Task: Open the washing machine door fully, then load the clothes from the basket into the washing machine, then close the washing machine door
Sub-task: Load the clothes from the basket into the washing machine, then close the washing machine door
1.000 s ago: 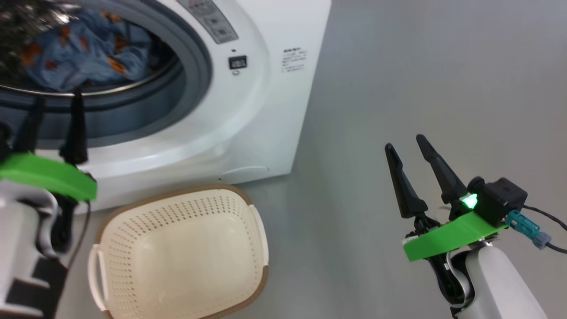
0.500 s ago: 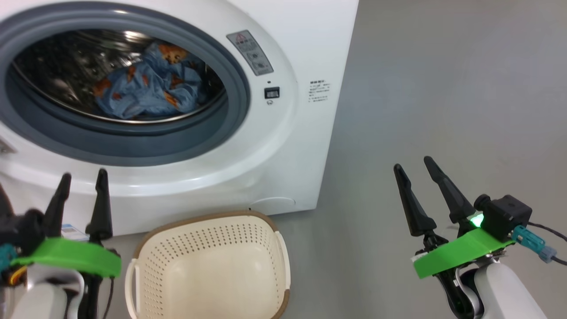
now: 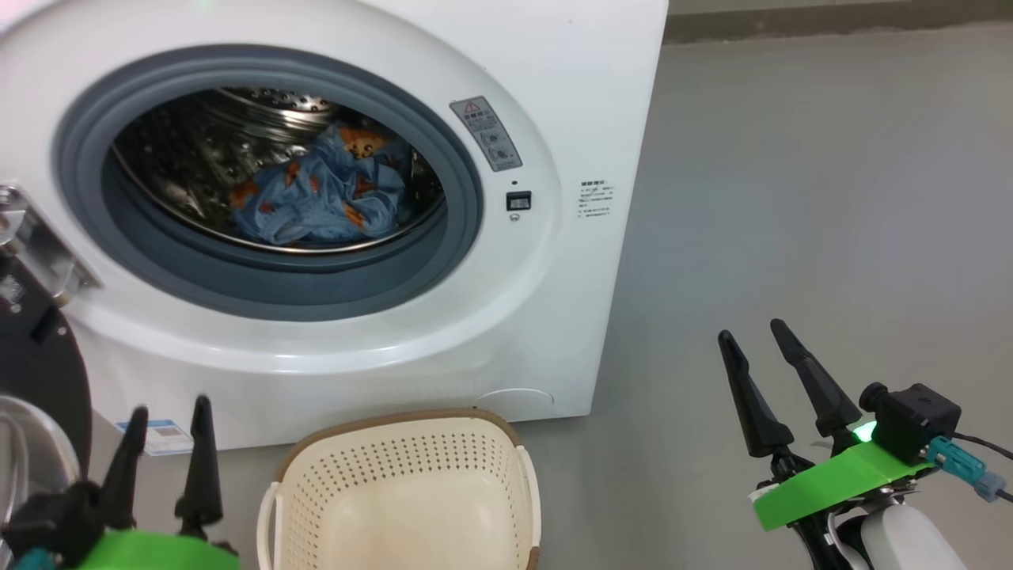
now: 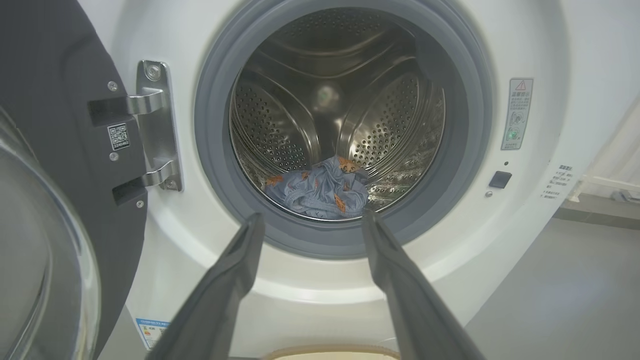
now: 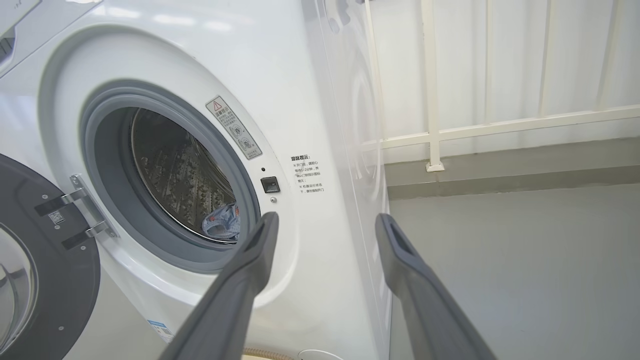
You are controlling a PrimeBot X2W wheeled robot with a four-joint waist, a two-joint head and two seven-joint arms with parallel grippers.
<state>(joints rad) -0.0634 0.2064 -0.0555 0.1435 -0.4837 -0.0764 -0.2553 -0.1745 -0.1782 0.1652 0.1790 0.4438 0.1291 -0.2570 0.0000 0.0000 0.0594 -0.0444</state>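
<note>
Blue orange-printed clothes, cream brown-rimmed basket.

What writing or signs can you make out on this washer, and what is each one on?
"温馨提示:" heads the small black notice printed on the washing machine front; the lines under it are too small to read.
A red warning triangle with "!" tops the grey sticker beside the opening; its text is too small.
The QR-code tag on the door: digits unreadable.
The blue label low on the front: blurred.

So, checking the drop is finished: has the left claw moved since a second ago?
Yes. The left claw has drawn back from the seal of the washing machine.
</note>
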